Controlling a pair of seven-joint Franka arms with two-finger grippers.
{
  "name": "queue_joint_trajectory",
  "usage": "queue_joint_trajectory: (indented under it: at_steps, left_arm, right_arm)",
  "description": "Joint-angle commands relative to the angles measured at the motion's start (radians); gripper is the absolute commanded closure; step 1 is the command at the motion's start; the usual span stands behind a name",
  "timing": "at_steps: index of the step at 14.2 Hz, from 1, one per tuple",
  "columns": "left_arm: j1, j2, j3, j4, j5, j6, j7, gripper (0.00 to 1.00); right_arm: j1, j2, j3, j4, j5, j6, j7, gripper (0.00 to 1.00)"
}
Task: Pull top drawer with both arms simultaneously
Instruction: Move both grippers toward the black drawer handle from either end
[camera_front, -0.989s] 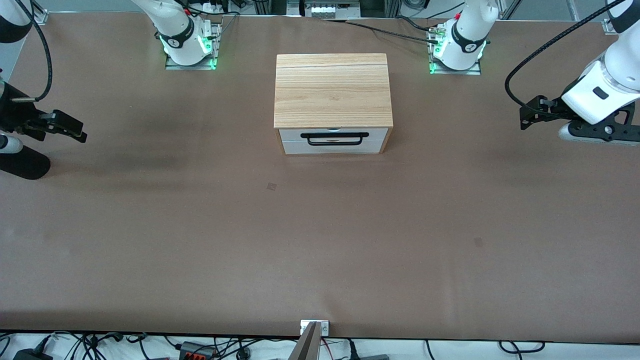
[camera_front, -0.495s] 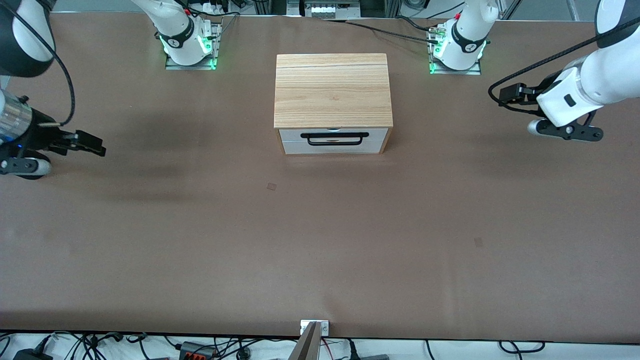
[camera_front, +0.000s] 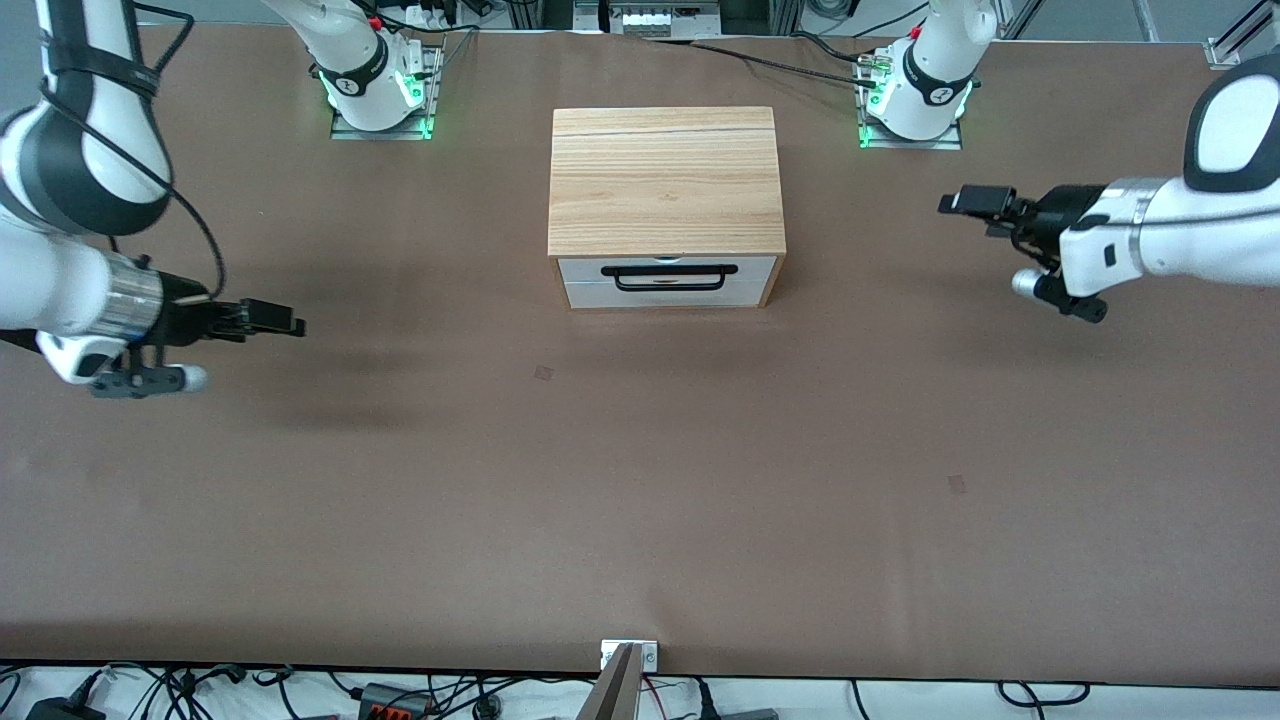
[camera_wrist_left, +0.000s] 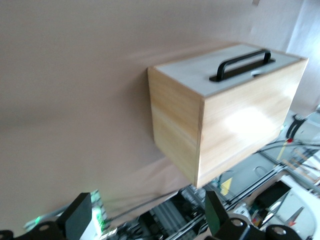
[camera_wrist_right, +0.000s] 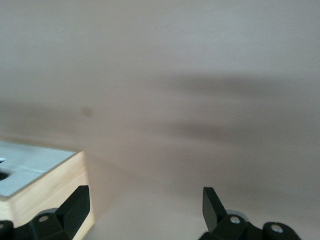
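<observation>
Your left gripper (camera_front: 962, 201) and right gripper (camera_front: 283, 318) hung wide-jawed and empty, well apart from the shut top drawer (camera_front: 667, 268); uneven timing risked skewing the cabinet (camera_front: 664, 180).

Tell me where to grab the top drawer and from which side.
Grip the top drawer by its wide black bar handle, coming at the cabinet's front. The bar stands clear of the white face and looks wide enough for one end effector near each end.
</observation>
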Motion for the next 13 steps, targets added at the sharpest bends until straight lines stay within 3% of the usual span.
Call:
queue_joint_trajectory:
  at_steps: [1,4,7,9,13]
  left_arm:
    - [-0.002,0.015,-0.028,-0.108,-0.132,0.147,0.135,0.00]
    - [0.008,0.175,-0.028,-0.105,-0.380,0.186,0.376,0.00]
    - [-0.016,0.312,-0.046,-0.104,-0.614,0.204,0.442,0.00]
    - [-0.031,0.361,-0.072,-0.104,-0.740,0.214,0.528,0.00]
    - [-0.109,0.391,-0.077,-0.116,-0.898,0.218,0.593,0.00]
  right_arm:
    - [0.053,0.080,0.000,0.008,0.227,-0.002,-0.039,0.00]
    - [0.085,0.163,0.000,0.007,0.413,0.004,-0.173,0.00]
    - [0.102,0.243,0.000,0.005,0.606,0.003,-0.324,0.00]
    - [0.107,0.294,0.000,0.002,0.758,-0.016,-0.446,0.00]
    - [0.153,0.364,0.002,-0.002,0.979,-0.034,-0.641,0.00]
